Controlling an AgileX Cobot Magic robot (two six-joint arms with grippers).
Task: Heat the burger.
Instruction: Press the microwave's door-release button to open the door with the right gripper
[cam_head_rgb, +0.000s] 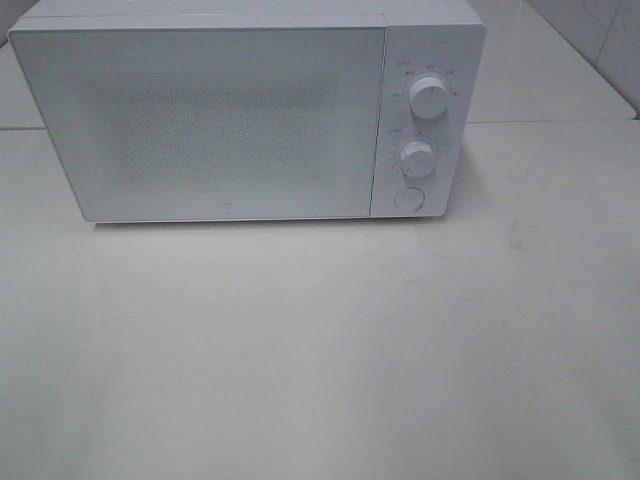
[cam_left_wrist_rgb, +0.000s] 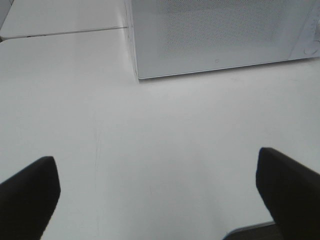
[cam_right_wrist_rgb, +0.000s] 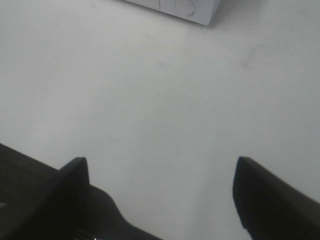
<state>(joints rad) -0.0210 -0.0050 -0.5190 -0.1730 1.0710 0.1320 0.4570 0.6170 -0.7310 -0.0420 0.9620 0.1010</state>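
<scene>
Burger: not seen in any view; whether it sits behind the shut door (cam_head_rgb: 210, 130) of the microwave (cam_head_rgb: 440, 40) can't be told. Judged light, soft, layered, so likely squashed or slid apart if pinched hard; best taken low at the sides, gently. Left gripper (cam_left_wrist_rgb: 156, 165) and right gripper (cam_right_wrist_rgb: 161, 167): fingers (cam_left_wrist_rgb: 30, 195) held wide, nothing btwn them, both over bare table (cam_head_rgb: 320, 350). Table white, matte, flat, faintly scuffed. Microwave set at the back; two knobs (cam_head_rgb: 429, 97) and a button (cam_head_rgb: 408, 198) on its right side.
</scene>
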